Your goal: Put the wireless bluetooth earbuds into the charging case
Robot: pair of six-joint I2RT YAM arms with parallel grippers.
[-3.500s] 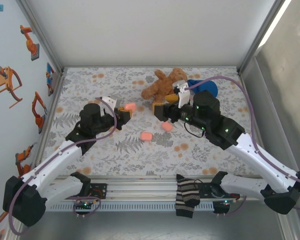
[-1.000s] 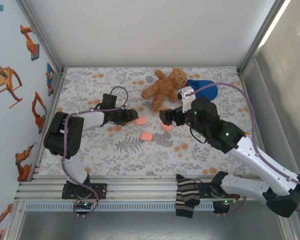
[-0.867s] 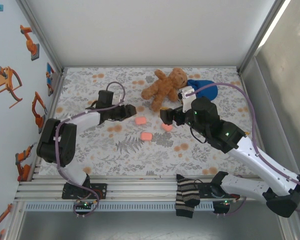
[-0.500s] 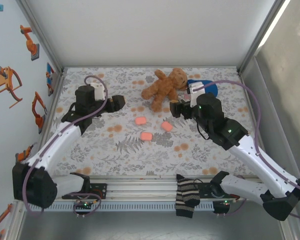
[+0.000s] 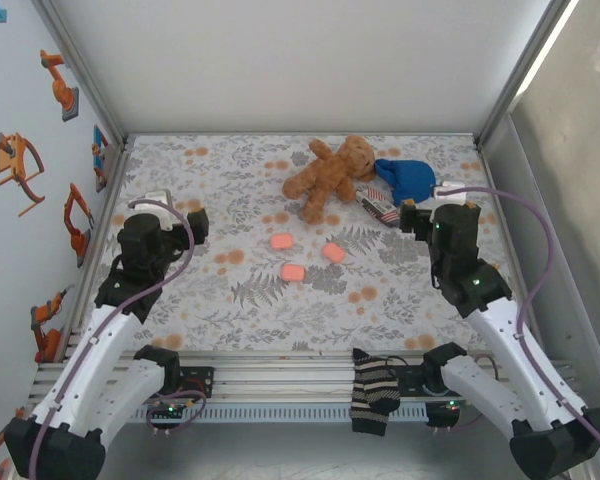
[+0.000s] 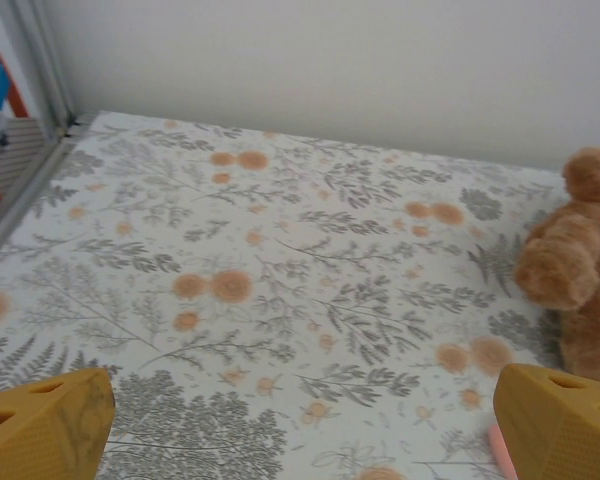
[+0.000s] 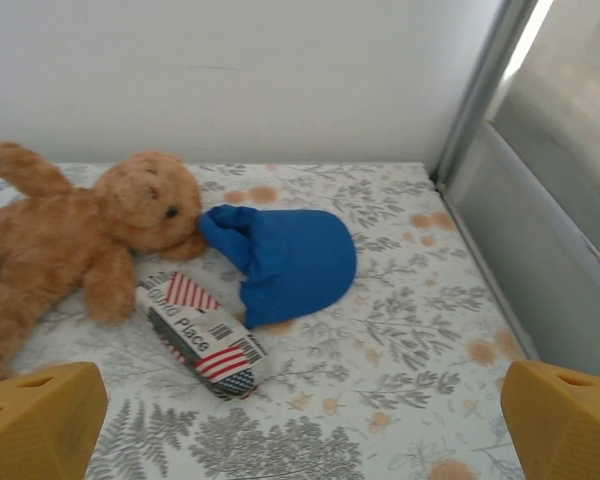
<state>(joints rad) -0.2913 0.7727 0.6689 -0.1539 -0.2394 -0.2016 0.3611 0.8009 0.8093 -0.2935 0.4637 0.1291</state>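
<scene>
Three pink rounded-square cases lie mid-table: one at the left, one at the right, one nearest the front. The tiny earbuds are out of view. My left gripper hangs open over the left of the mat, well left of the cases. In its wrist view the yellow fingertips stand far apart over bare mat, and the edge of a pink case peeks in by the right finger. My right gripper is open near the right side, its fingertips wide apart and empty.
A brown teddy bear lies at the back centre, with a blue cloth and a striped packet beside it, close to my right gripper. A striped sock hangs over the front rail. Walls enclose the mat on three sides.
Both arms have drawn back from the cases, the left gripper going left and the right gripper going right. The case the left gripper carried earlier now lies on the mat.
</scene>
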